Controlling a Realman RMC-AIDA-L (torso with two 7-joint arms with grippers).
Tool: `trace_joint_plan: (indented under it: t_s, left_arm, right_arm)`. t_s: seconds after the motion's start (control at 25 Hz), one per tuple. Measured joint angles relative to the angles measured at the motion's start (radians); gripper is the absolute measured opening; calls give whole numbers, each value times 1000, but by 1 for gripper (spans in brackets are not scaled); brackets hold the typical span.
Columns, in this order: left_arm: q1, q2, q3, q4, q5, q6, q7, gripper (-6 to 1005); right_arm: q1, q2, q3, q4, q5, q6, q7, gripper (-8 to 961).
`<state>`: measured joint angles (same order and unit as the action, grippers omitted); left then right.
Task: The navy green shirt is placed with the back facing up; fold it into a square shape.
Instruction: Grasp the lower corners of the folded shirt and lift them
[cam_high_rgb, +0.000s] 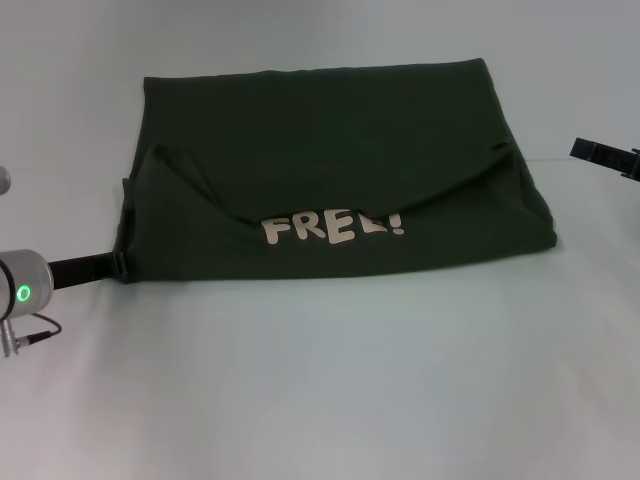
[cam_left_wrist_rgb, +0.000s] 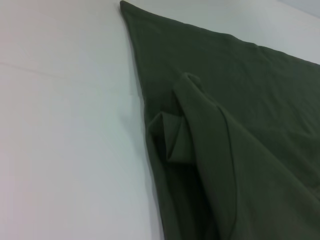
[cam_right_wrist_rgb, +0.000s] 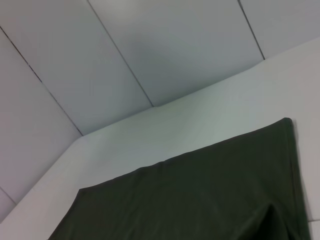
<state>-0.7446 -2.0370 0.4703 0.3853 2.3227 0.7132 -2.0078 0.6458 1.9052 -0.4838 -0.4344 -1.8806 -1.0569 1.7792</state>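
The navy green shirt (cam_high_rgb: 330, 150) lies spread across the middle of the white table (cam_high_rgb: 320, 390), its plain side up. Its sides are turned inward, and a near strip shows cream "FREE!" lettering (cam_high_rgb: 335, 227). My left gripper (cam_high_rgb: 112, 264) reaches in low from the left and meets the shirt's near-left corner. The left wrist view shows the shirt (cam_left_wrist_rgb: 250, 100) with a bunched fold (cam_left_wrist_rgb: 172, 137) at its edge, and no fingers. My right gripper (cam_high_rgb: 592, 152) hangs at the far right, apart from the shirt's right edge. The right wrist view shows only the shirt's far part (cam_right_wrist_rgb: 200, 200).
White tabletop surrounds the shirt on all sides, with a wide stretch in front. A grey panelled wall (cam_right_wrist_rgb: 150, 40) rises behind the table's far edge. A cable (cam_high_rgb: 35, 335) hangs from the left arm's wrist at the left border.
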Motion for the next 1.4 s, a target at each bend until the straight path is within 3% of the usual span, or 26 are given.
trace_joint_plan:
  t_s: [0.2, 0.4, 0.6, 0.76, 1.0, 1.4]
  left_arm:
    - [-1, 0, 1, 0, 0, 1, -1, 12]
    - [-1, -1, 1, 0, 2, 4, -2, 11]
    - [3, -3, 1, 0, 2, 2, -1, 11]
    - [6, -3, 0, 0, 2, 2, 1, 11]
    - [7, -3, 0, 1, 0, 3, 1, 11]
    - [7, -3, -2, 4, 0, 4, 2, 12]
  right_arm:
    - [0, -3, -18, 0, 0, 0, 18, 740]
    - [8, -26, -109, -5, -22, 36, 119, 741]
    - [66, -59, -216, -31, -192, 77, 323, 741]
    - [129, -66, -246, -42, -375, 94, 452, 740]
    - [193, -45, -254, -21, -537, 142, 511, 741]
    - [205, 12, -318, -15, -585, 252, 520, 737]
